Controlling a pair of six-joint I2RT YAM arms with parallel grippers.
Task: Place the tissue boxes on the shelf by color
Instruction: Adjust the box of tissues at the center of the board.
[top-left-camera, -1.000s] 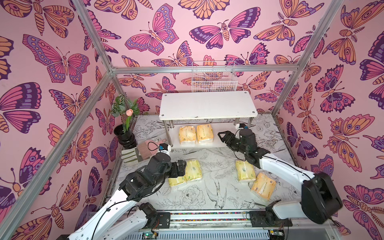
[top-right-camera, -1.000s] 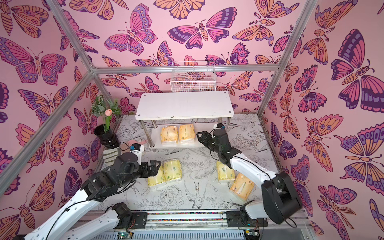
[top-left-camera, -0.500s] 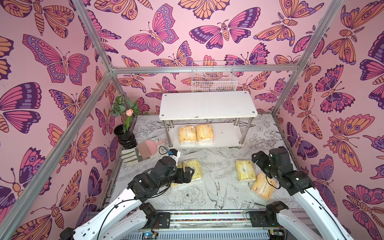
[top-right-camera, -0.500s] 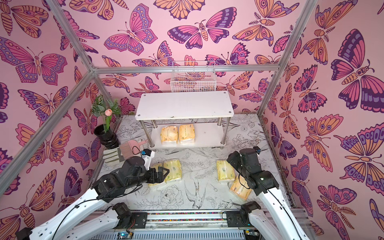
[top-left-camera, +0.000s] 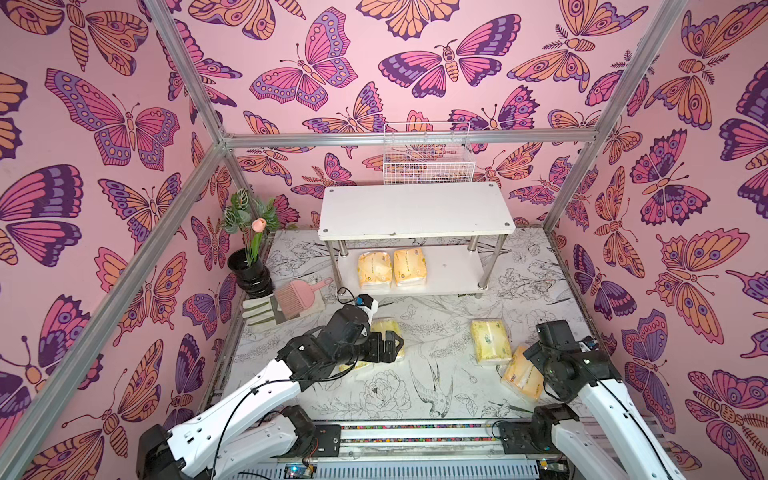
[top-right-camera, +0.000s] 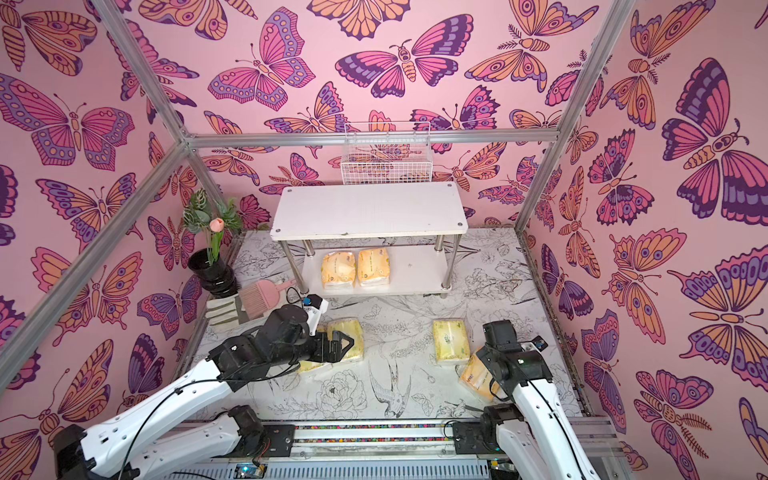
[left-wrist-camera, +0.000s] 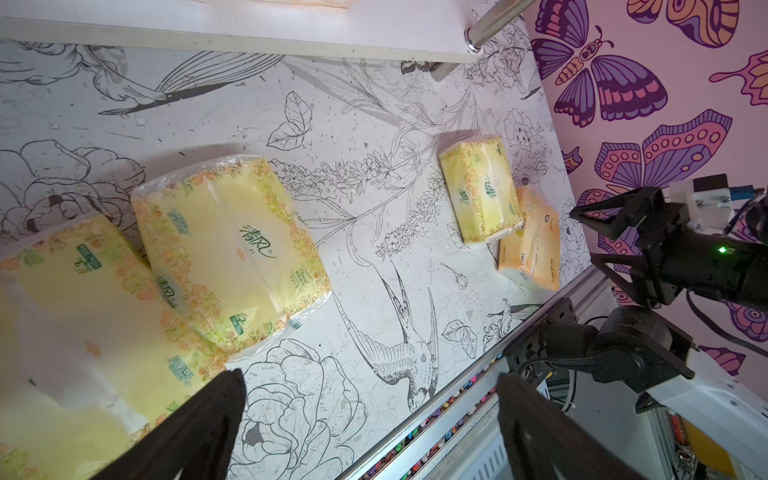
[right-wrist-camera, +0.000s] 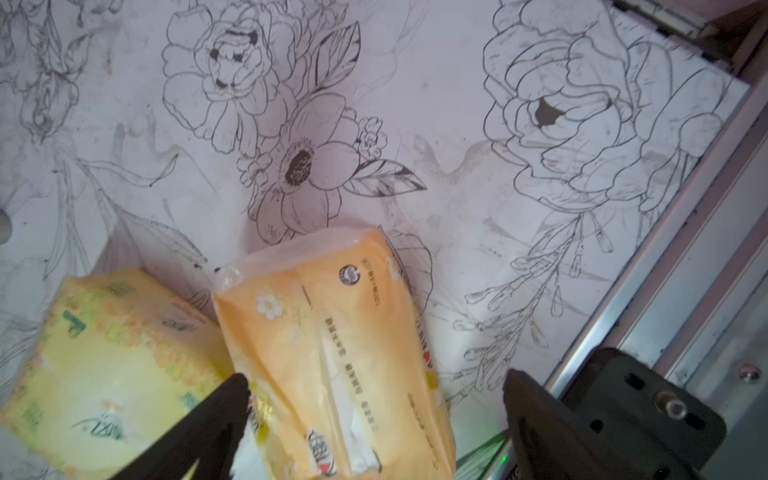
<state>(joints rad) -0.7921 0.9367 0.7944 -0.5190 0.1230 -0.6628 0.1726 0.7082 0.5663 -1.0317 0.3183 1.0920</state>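
**Change noted.** The right arm has withdrawn from the lower tier of the shelf (top-left-camera: 415, 208) and now stands well in front of the shelf's right end. The left arm has shifted only slightly.

**Grippers.** The right gripper (right-wrist-camera: 376, 378) is released and empty. Its jaws are spread over the near end of the orange tissue pack (top-left-camera: 521, 376). The left gripper (top-left-camera: 395, 345) is also released and empty, and hovers by two yellow-green packs (left-wrist-camera: 232, 249) (left-wrist-camera: 75, 311) in front of the shelf's left half.

**Task items.** Two orange packs (top-left-camera: 375, 269) (top-left-camera: 410, 267) lie side by side on the shelf's lower tier, towards its left end. The upper tier is bare. Four packs remain on the bench (top-left-camera: 436, 328). These are the left pair, the orange tissue pack, and a third yellow-green pack (top-left-camera: 490, 341) that touches it on the shelf side.

**Risks.**
- In the right wrist view one finger sits at the seam between the orange pack and its yellow-green neighbour. Closing there could pinch or drag both packs.
- The wrap is soft and glossy, so a grip on one end may slip or let the pack sag.
- Headroom under the upper board is limited, so a drooping pack could catch the board edge or a chrome post.
- The left pair touch each other, so lifting one may disturb the other.
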